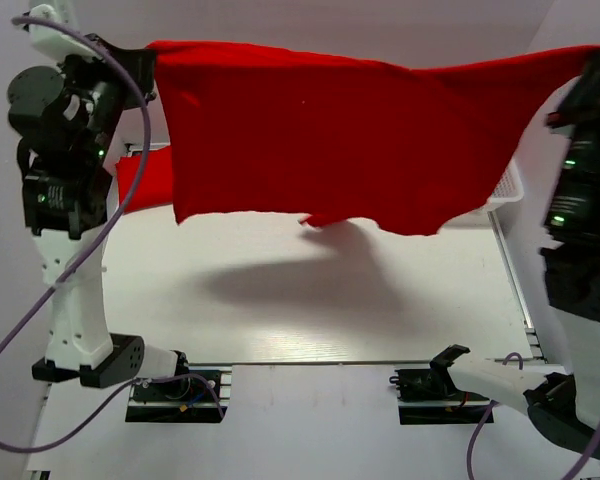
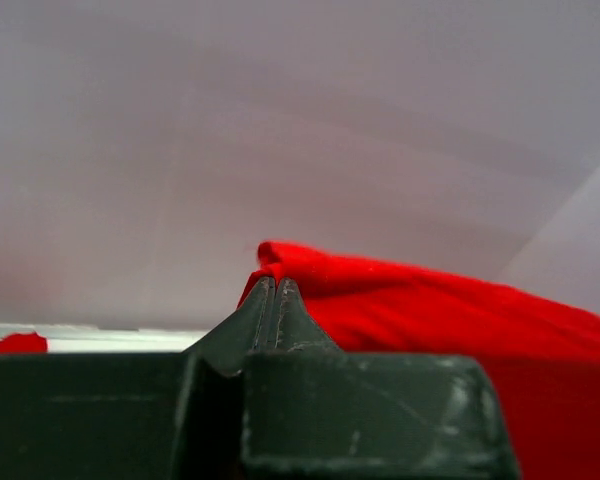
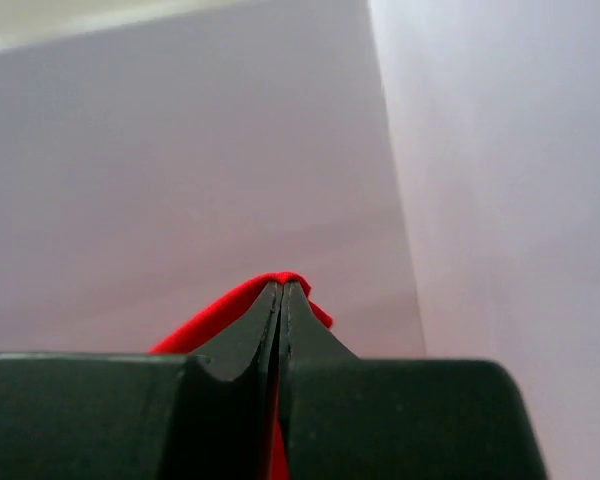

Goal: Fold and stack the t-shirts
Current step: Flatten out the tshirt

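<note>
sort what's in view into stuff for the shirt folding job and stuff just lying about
For the job: held t-shirt, stretched between left gripper and right gripper; red cloth behind it, left.
Just lying about: white basket, far right.

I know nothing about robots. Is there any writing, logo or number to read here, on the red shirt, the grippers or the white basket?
No text can be read anywhere.
red t-shirt: plain, no print or label showing.
left gripper and right gripper, both shut on it: bare dark plastic, no markings.
white basket: no label visible.
black base mounts: any marking is too small to tell.
</note>
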Tool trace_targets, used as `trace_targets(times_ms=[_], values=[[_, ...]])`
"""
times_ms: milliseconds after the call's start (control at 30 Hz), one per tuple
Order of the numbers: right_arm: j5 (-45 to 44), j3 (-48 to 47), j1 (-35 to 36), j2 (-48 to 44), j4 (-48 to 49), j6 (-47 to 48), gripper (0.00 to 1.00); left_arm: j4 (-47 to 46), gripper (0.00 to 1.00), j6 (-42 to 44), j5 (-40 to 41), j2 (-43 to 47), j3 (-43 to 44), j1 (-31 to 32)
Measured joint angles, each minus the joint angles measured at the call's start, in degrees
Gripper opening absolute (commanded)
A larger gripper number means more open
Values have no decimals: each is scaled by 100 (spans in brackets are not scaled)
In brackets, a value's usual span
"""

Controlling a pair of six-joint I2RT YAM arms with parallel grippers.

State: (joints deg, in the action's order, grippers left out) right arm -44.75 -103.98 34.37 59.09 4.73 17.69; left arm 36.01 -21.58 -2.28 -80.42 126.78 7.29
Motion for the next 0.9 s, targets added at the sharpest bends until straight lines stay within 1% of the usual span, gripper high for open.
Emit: trace_targets(times_ms=[100,233,400,567,667,733,800,900], values=[[267,-798,0,57,-66,334,0,55,0,138,168,363,-22,2],[813,-1453,2,-44,-227,518,0,61,0,313,297,966,-35,42],[1510,-1541,0,-466,-400,516,0,-118,0,446,33,1818,-81,55],[1937,-1543,-2,-734,-455,461,0,-313,0,505,-424,2225,-50,37],[1961,-1456,-2,-758,-326,470,0,-339,0,514,-566,2227,-111,33],[1902,-1235,-2,-756,-149,514,0,-372,0,503,-612,2216,-337,33],[1700,-820,0,-756,118,608,0,-393,0,474,-636,2210,-695,33],[1163,61,-2,-638,734,857,0,-479,0,356,-643,2068,-1384,33]])
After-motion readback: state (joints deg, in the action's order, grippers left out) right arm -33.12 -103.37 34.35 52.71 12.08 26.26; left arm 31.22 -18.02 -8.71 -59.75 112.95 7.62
